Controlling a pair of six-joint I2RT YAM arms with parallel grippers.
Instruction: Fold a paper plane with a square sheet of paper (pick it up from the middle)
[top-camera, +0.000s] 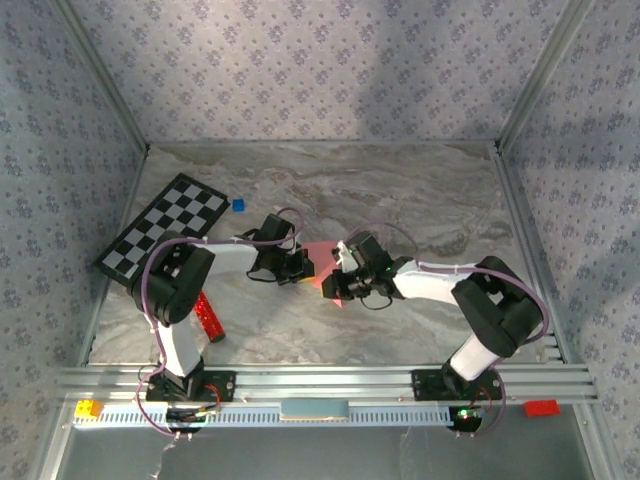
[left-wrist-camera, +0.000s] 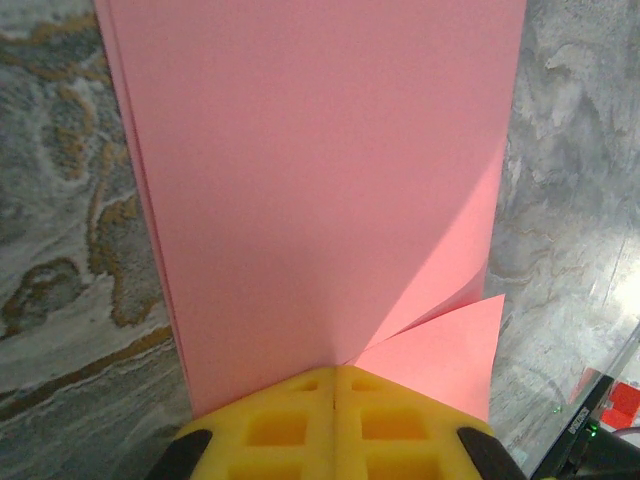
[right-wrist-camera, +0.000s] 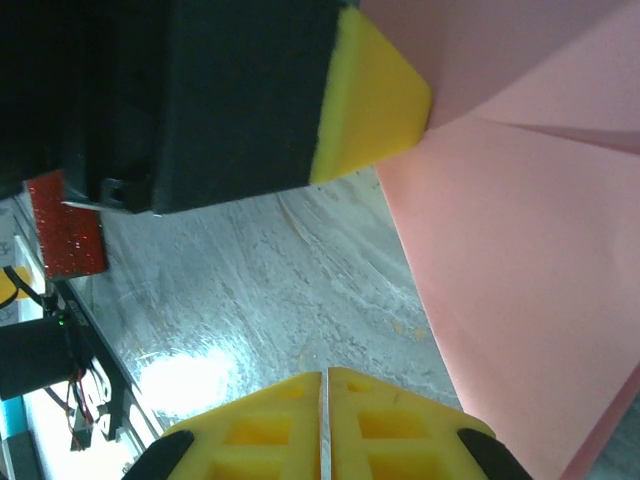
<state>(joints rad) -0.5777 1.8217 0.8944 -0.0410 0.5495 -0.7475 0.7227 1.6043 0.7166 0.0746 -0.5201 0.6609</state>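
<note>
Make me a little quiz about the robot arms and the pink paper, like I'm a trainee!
1. True or false: the right gripper is pinching the pink paper.
2. What sits just beside the checkerboard? A) blue cube B) a spoon C) a cup
3. Fill in: the left gripper has fingers coloured ____.

Key: 1 false, it is slightly open and empty, with the paper off to its side. 2 A. 3 yellow.

Overhead overview; two wrist close-ups on paper
</note>
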